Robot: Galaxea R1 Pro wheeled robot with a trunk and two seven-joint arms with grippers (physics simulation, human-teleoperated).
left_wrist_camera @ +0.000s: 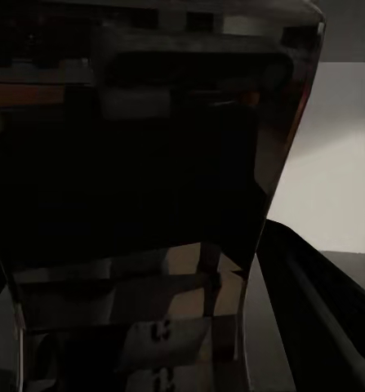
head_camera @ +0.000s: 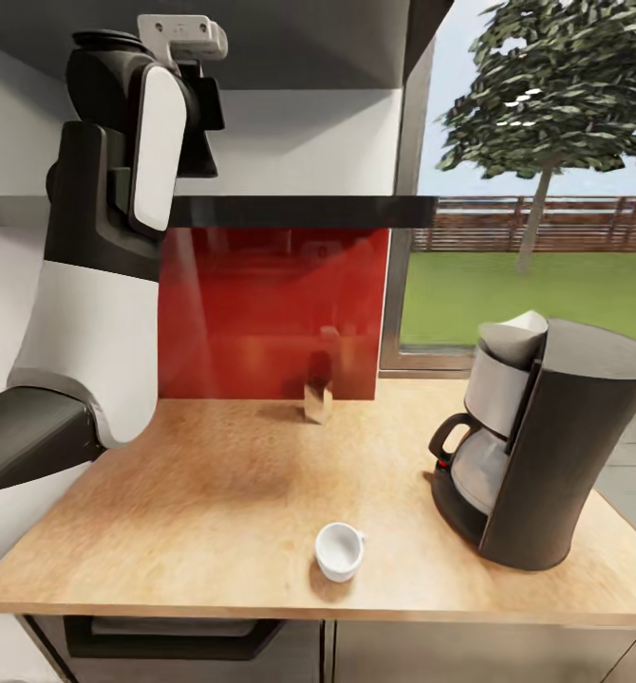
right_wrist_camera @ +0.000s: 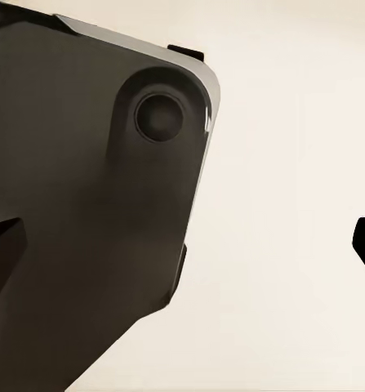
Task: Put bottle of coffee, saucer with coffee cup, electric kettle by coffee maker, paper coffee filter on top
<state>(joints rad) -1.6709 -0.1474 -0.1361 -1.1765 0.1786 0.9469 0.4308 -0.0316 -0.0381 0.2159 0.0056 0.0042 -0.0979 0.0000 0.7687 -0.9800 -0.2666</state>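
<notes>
The coffee maker (head_camera: 565,446) stands at the right of the kitchen countertop (head_camera: 214,493), and a white paper coffee filter (head_camera: 517,337) sits in its top. The white coffee cup (head_camera: 340,550) rests on the bare wood near the front edge, left of the machine. My left arm is raised and its gripper (head_camera: 202,142) hangs just above the dark kitchen shelf (head_camera: 299,211). In the left wrist view a dark translucent glass body (left_wrist_camera: 149,204) looks like the electric kettle, very close; a black jaw shows at the right. My right gripper (right_wrist_camera: 182,253) is open. The bottle of coffee and saucer are out of view.
A small brown box (head_camera: 318,400) stands at the back of the counter against the red backsplash (head_camera: 271,313). A window (head_camera: 536,237) onto a lawn and tree is at the right. Grey cabinet fronts (head_camera: 403,659) run below the counter. A dark robot part (right_wrist_camera: 76,212) sits close in the right wrist view.
</notes>
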